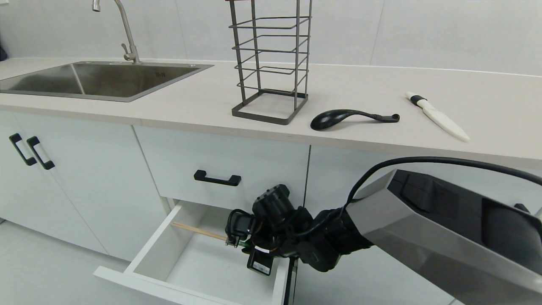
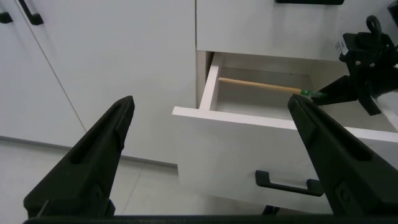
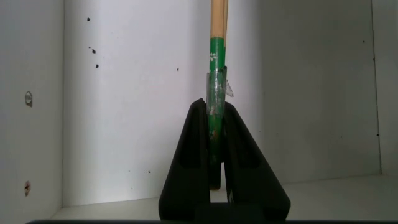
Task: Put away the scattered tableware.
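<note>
My right gripper (image 1: 232, 242) is down inside the open white drawer (image 1: 149, 239), shut on the green end of a pair of wooden chopsticks (image 1: 198, 231). In the right wrist view the chopsticks (image 3: 217, 37) run straight out from the closed fingers (image 3: 194, 143) over the drawer floor (image 3: 124, 93). My left gripper (image 2: 211, 104) is open and holds nothing, out in front of the drawer (image 2: 236, 149); from there the chopsticks (image 2: 258, 85) and the right gripper (image 2: 326, 94) show inside it. A black ladle (image 1: 338, 117) and a white knife (image 1: 438, 116) lie on the countertop.
A dark wire rack (image 1: 271, 63) stands on the counter left of the ladle. A steel sink (image 1: 97, 78) with a faucet (image 1: 123, 29) is at the far left. Above the open drawer is a closed drawer with a black handle (image 1: 217, 178). Cabinet doors (image 1: 63, 178) are to the left.
</note>
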`<state>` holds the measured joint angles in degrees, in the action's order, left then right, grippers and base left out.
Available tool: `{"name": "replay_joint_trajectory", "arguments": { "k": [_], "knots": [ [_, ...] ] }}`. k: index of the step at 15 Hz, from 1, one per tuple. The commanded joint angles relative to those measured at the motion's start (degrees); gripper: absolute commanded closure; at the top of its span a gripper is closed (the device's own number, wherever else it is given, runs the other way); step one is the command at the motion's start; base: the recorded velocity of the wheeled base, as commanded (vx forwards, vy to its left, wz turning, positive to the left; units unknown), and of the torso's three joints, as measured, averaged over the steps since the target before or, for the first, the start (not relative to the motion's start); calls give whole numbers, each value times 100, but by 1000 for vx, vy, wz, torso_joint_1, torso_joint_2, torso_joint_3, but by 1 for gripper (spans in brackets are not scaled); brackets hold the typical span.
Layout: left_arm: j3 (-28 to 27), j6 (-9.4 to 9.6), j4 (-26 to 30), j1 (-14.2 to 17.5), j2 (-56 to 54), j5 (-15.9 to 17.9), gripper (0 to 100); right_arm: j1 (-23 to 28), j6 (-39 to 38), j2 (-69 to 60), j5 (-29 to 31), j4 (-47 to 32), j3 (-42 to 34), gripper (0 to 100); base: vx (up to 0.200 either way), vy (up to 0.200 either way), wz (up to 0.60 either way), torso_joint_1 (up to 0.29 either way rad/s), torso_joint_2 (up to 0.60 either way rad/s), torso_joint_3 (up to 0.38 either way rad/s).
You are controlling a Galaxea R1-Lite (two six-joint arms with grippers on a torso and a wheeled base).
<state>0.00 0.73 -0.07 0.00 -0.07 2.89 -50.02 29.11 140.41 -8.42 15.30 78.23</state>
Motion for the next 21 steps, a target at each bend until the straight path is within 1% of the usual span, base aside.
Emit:
{"name": "replay_joint_trajectory", "arguments": {
  "k": [1,6,16,17,20,21],
  "knots": [
    [0,-3,-1,0,7,1,0,-26,7,65,95,17,-27,100,0,0,0,0,0,0],
    [0,-3,-1,0,7,1,0,-298,-143,241,359,17,131,100,0,0,0,0,0,0],
    [0,-3,-1,0,7,1,0,-518,-230,540,385,-97,518,100,0,0,0,0,0,0],
    [0,6,-1,0,7,1,0,-518,-222,540,385,-132,492,0,0,0,0,0,0,0],
    [0,-3,-1,0,7,1,0,-553,-204,417,377,-132,316,0,0,0,0,0,0,0],
    [0,6,-1,0,7,1,0,-597,-204,127,377,-132,167,0,0,0,0,0,0,0]
  ]
}}
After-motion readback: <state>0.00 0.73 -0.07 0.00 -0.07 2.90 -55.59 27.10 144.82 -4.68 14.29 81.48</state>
